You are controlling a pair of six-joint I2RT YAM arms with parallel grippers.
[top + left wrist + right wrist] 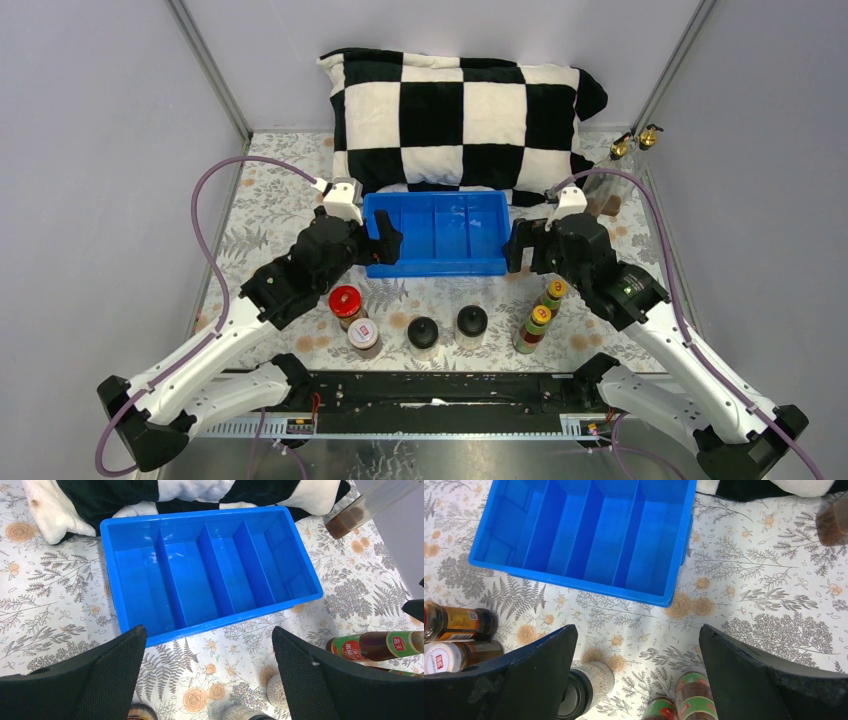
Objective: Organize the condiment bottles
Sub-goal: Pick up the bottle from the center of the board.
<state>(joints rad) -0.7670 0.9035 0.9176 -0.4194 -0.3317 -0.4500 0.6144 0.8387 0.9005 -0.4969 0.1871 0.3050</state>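
Along the near table edge stand a red-lidded jar (pixel 345 300), a white-lidded jar (pixel 363 335), two black-capped jars (pixel 423 333) (pixel 471 322) and two yellow-capped sauce bottles (pixel 552 292) (pixel 537 322). Two gold-spouted glass bottles (pixel 620 148) (pixel 650 135) stand at the back right. My left gripper (pixel 388 240) hangs open at the blue tray's (pixel 437 268) left end. My right gripper (pixel 517 247) hangs open at its right end. In the left wrist view the left gripper (pixel 207 630) holds nothing. In the right wrist view the right gripper (pixel 638 627) is open above a black-capped jar (pixel 586 687) and the sauce bottles (pixel 691 695).
The blue tray (pixel 225 621) has several empty compartments divided by ribs. A black-and-white checked pillow (pixel 460 115) lies behind it against the back wall. Grey walls close in both sides. The floral tablecloth (pixel 270 210) covers the table.
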